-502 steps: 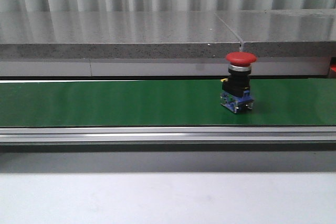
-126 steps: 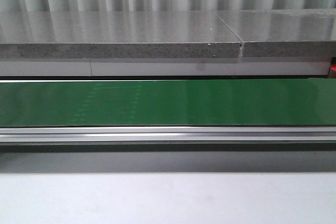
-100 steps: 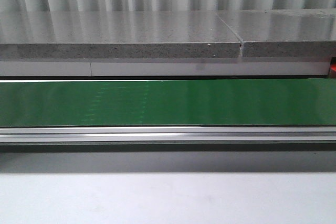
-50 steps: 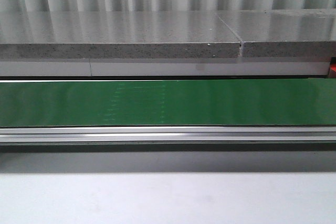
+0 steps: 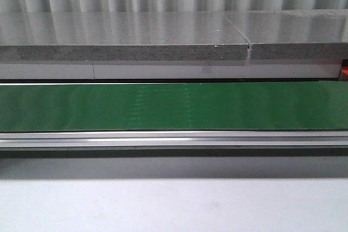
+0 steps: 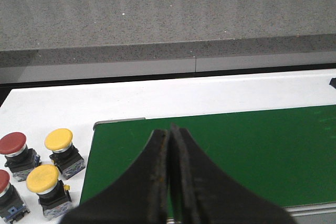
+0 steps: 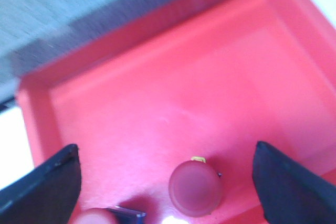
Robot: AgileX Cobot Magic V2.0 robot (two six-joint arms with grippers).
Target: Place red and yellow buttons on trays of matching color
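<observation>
Fingers of the right gripper stand wide above the red tray, red button released between them; left gripper closed, empty, waiting over the green belt, spare buttons at nine o'clock.

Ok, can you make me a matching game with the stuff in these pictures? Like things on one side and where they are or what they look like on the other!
Things:
1. left gripper
2. right gripper
3. yellow buttons
4. conveyor belt

States or places:
A. green, with nothing on it in the front view
B. open wide above the red tray
C. fingers shut together
D. standing on the white table beside the belt's end, next to red buttons

Pairs: 1-C, 2-B, 3-D, 4-A
</observation>
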